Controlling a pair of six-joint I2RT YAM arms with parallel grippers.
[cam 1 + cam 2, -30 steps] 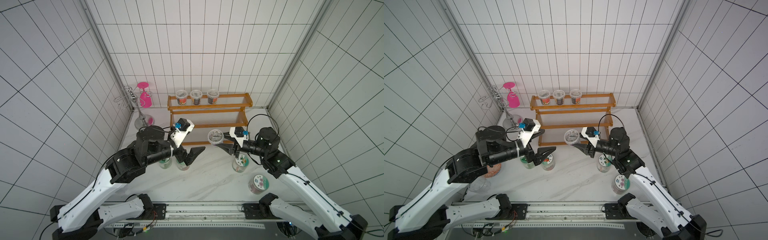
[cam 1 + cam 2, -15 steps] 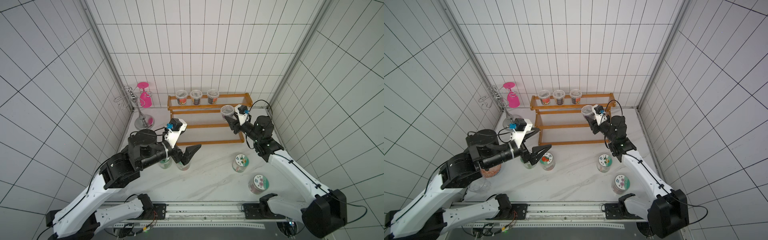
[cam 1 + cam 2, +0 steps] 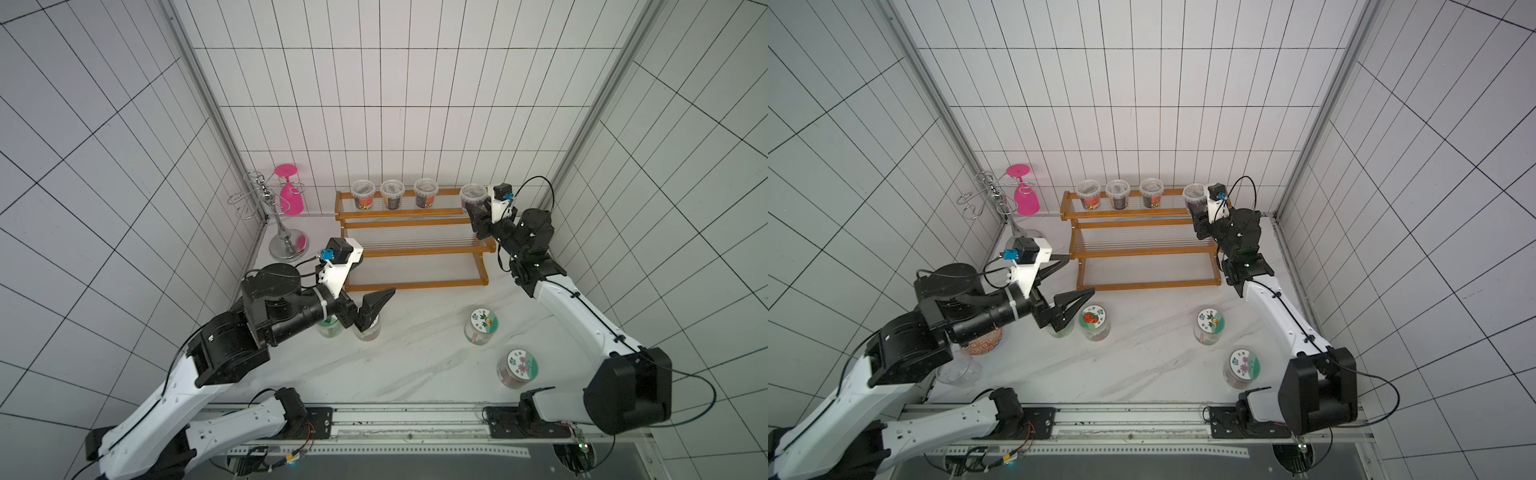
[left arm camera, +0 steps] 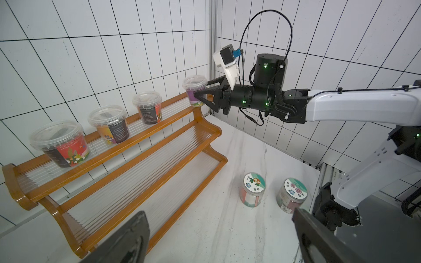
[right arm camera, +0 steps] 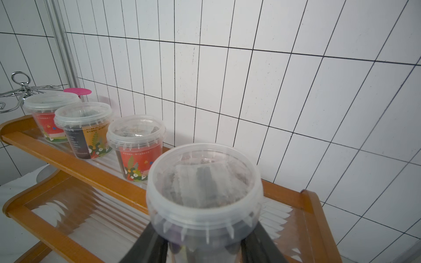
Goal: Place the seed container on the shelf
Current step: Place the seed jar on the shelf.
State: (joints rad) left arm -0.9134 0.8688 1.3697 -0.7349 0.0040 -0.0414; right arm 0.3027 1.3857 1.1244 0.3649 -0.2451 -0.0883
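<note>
**Surface/room.** White marble-look table (image 3: 415, 374), boxed in by white tiled walls (image 3: 374, 104) on the left, far and right sides. The shelf (image 3: 415, 284) stands at far ctr against the far wall. At far left is a wire glass stand (image 3: 266, 203) w/ a pink glass (image 3: 291, 199) hung upside down.

**Task item.** The seed container (image 3: 472, 198) is upright at the right end of the shelf's top tier, in line w/ a row of three tubs (image 3: 392, 194) to its left. The right pincer (image 3: 477, 214) pinches it by the body, below the lid. Contact w/ the tier board: can't tell.

**Other arm.** The left pincer (image 3: 1079, 274) is spread wide and holds nothing. It hangs above the table by the shelf's left end, next to a jar w/ red-print lid (image 3: 1095, 322).

**View differences.**
- A top view shows a patterned bowl (image 3: 982, 343) and a clear cup (image 3: 959, 372) beside the left arm.
- The left wrist view shows the grip side-on. It also shows an orange-print jar (image 4: 254, 189) and a pink-flower jar (image 4: 293, 195) on the table at near right.
- The right wrist view shows the container's clear lid close up, w/ black fingers (image 5: 145, 246) on either side.
</note>
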